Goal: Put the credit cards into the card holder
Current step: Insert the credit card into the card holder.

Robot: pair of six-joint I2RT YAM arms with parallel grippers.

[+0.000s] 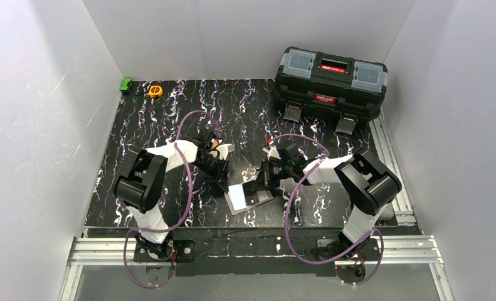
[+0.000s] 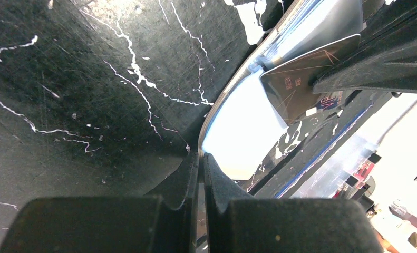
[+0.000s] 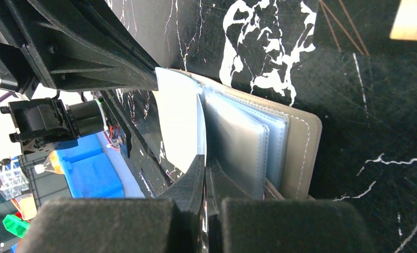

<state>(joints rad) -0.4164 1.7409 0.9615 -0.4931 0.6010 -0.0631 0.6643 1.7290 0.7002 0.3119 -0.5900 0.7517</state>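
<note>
The card holder (image 1: 248,199) lies open on the black marbled table between the two arms, its taupe cover (image 3: 301,153) and clear pockets (image 3: 238,142) facing up. My left gripper (image 2: 201,155) is shut on the holder's thin curved edge, holding a pale leaf (image 2: 243,132) up. My right gripper (image 3: 206,158) is shut on a credit card seen edge-on. In the left wrist view that dark glossy card (image 2: 296,87) sits under the right fingers (image 2: 375,58), one corner tucked beneath the leaf. More pale cards (image 1: 225,149) lie behind the left gripper (image 1: 225,183), partly hidden.
A black toolbox (image 1: 330,81) stands at the back right. A yellow tape measure (image 1: 155,90) and a green object (image 1: 126,84) sit at the back left corner. White walls close in three sides. The left gripper's body (image 3: 90,47) is very near the right one.
</note>
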